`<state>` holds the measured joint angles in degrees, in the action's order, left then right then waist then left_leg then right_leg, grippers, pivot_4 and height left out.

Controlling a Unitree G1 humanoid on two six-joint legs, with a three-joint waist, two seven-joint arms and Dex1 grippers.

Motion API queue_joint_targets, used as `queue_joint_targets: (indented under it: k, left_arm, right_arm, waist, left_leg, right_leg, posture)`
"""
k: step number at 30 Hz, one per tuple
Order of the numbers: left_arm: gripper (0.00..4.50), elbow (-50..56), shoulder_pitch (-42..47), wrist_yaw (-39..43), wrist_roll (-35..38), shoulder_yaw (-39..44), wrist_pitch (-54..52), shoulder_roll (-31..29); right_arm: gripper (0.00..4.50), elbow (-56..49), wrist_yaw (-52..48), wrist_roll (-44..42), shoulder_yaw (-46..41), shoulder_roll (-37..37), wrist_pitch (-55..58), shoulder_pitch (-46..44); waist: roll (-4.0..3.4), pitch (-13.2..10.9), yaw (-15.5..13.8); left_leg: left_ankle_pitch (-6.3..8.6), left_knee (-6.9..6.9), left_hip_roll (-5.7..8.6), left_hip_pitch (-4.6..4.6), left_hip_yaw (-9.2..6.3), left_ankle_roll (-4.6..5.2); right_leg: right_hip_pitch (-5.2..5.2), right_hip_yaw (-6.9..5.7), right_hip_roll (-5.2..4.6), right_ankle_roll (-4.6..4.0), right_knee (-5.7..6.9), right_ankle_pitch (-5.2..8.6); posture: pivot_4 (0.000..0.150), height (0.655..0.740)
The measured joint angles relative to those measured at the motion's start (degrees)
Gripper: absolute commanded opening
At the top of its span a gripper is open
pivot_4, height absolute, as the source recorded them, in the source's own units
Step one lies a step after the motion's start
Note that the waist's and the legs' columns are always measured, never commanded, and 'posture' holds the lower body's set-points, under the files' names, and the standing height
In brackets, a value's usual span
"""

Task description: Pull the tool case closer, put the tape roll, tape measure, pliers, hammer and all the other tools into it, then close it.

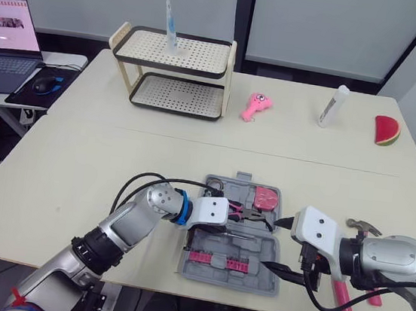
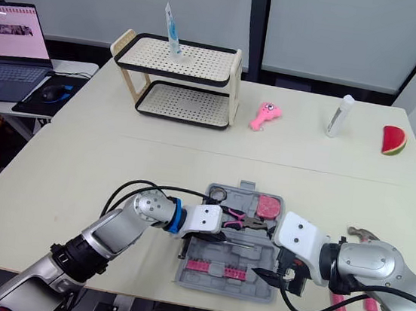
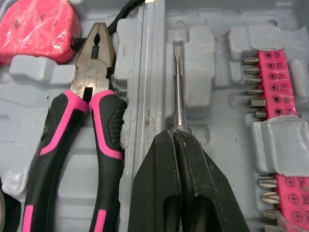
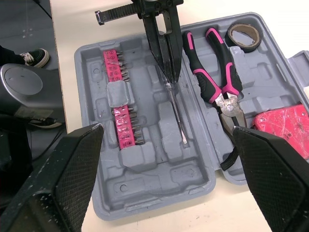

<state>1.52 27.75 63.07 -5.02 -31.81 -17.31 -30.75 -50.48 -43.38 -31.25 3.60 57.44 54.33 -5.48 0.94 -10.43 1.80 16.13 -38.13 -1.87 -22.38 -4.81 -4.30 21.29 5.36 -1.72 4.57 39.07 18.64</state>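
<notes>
The grey tool case lies open near the table's front edge. In its far half lie the pink-handled pliers, the tape roll and the pink tape measure. Its near half holds pink bit strips and a thin screwdriver. My left gripper is inside the case, shut, its tips at the screwdriver's handle end, with the shaft lying in its groove. Just right of the case, my right gripper stands wide open, holding nothing. The pink-handled hammer lies on the table behind my right arm.
At the back of the table stand a two-tier rack, a pink toy, a white bottle and a watermelon slice. A laptop sits on a side table at the left.
</notes>
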Motion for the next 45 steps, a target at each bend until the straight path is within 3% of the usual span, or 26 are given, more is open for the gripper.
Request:
queue_joint_targets:
  k: [17, 27, 34, 40, 43, 45]
  left_arm:
    - [0.06, -0.9, -1.4, 0.2, 0.4, 0.9, 2.6, -0.6]
    - [0.06, 6.4, -7.9, 6.7, 15.4, 18.3, 2.1, -10.9]
    - [0.06, 4.0, -18.1, 5.3, 24.0, 35.6, 3.1, -13.8]
    - [0.06, -0.9, -29.9, 1.4, 24.2, 43.7, 8.4, -13.2]
    - [0.64, -3.3, -34.0, -0.2, 24.4, 46.9, 9.5, -12.6]
    - [1.26, -4.9, -36.4, -1.7, 25.2, 49.4, 10.1, -11.5]
  right_arm:
    - [4.50, 0.0, 1.1, -0.9, -0.1, -0.6, 0.0, -0.5]
    - [4.50, 0.0, 2.1, -1.5, -5.8, -2.5, -2.5, 1.0]
    - [4.50, 3.0, -0.5, 5.2, -26.0, -3.3, -10.5, 21.3]
    - [4.50, 10.4, -4.6, 10.6, -40.8, -13.8, -23.7, 37.9]
    - [4.50, 14.8, -5.6, 12.2, -44.5, -17.8, -28.7, 42.4]
    - [4.50, 18.0, -6.3, 12.7, -46.4, -20.4, -32.1, 45.1]
  waist:
    - [0.00, 0.0, 0.1]
    - [0.00, 0.0, 0.0]
    - [0.02, 0.1, -0.2]
    - [0.08, 0.2, -0.1]
    - [0.11, 0.2, 0.0]
    - [0.10, 0.2, 0.1]
  left_leg:
    - [0.00, 0.01, 0.00, 0.03, -0.01, 0.00]
    - [0.00, 0.03, -0.01, -0.07, 0.00, 0.00]
    - [0.00, 0.02, -0.02, -0.01, 0.01, 0.00]
    - [0.01, 0.09, -0.04, 0.13, 0.11, 0.00]
    - [0.02, 0.19, -0.05, 0.45, 0.24, 0.00]
    - [0.02, 0.20, -0.07, 0.46, 0.26, 0.00]
  right_leg:
    - [0.00, 0.00, 0.00, 0.00, 0.01, 0.00]
    - [0.07, -0.01, -0.04, 0.00, -0.01, 0.00]
    - [0.01, -0.06, -0.05, -0.01, 0.06, -0.01]
    - [-0.04, 0.06, -0.04, -0.01, 0.04, 0.01]
    - [-0.23, 0.19, -0.04, -0.01, -0.01, 0.02]
    - [-0.24, 0.21, -0.04, -0.01, 0.00, 0.02]
  posture:
    - [0.150, 0.7350]
    - [0.150, 0.7350]
    - [0.150, 0.7350]
    - [0.150, 0.7350]
    - [0.150, 0.7350]
    - [0.150, 0.7350]
